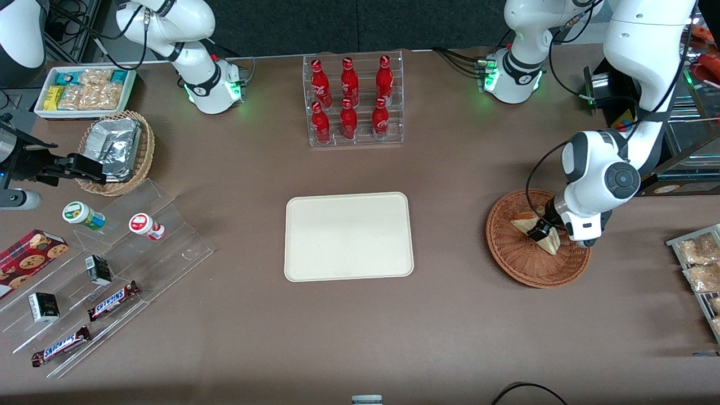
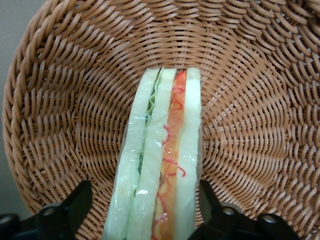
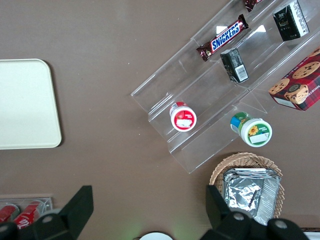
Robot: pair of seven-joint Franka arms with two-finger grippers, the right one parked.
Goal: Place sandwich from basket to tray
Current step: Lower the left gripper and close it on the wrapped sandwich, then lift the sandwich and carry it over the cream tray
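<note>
The sandwich (image 1: 526, 225) lies in the reddish-brown wicker basket (image 1: 529, 277) toward the working arm's end of the table. In the left wrist view the sandwich (image 2: 160, 150) shows its cut side, with green and red filling between pale bread, resting on the basket (image 2: 65, 100) floor. My left gripper (image 1: 543, 229) is down inside the basket and stands open, one finger on each side of the sandwich (image 2: 145, 195), with wicker showing between one fingertip (image 2: 80, 197) and the bread. The cream-white tray (image 1: 349, 236) lies flat mid-table with nothing on it.
A clear rack of red bottles (image 1: 353, 101) stands farther from the front camera than the tray. Toward the parked arm's end are a tan basket of foil packs (image 1: 115, 149), a clear stepped stand with snacks (image 1: 112, 281) and a white snack box (image 1: 84, 93). Snack packets (image 1: 697, 264) lie beside the basket.
</note>
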